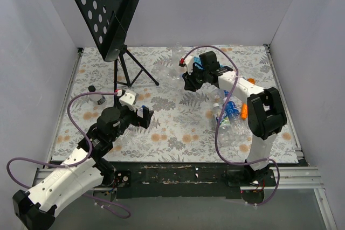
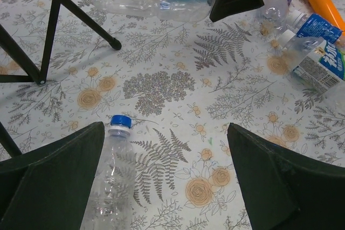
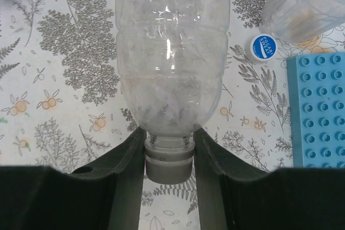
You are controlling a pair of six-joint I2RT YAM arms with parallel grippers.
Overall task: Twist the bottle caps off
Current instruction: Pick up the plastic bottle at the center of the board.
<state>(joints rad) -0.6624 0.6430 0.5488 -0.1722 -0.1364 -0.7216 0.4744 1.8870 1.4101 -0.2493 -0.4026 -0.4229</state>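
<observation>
Right gripper (image 3: 168, 149): clamped on grey cap (image 3: 168, 164) of clear bottle (image 3: 171, 52), bottom centre. Left gripper (image 2: 164, 130): fully spread, holding nothing, over blue-capped bottle (image 2: 110, 181) lower left.

The left arm (image 1: 64, 175) and right arm (image 1: 257, 152) are white with black joints and purple cables (image 1: 216, 133).

grey-capped bottle (image 3: 171, 52) base cut off at top edge, neighbouring bottle (image 3: 304, 4) cropped at top-right corner, blue studded tray (image 3: 319, 111) clipped right, blue-capped bottle (image 2: 110, 187) body cropped at bottom
</observation>
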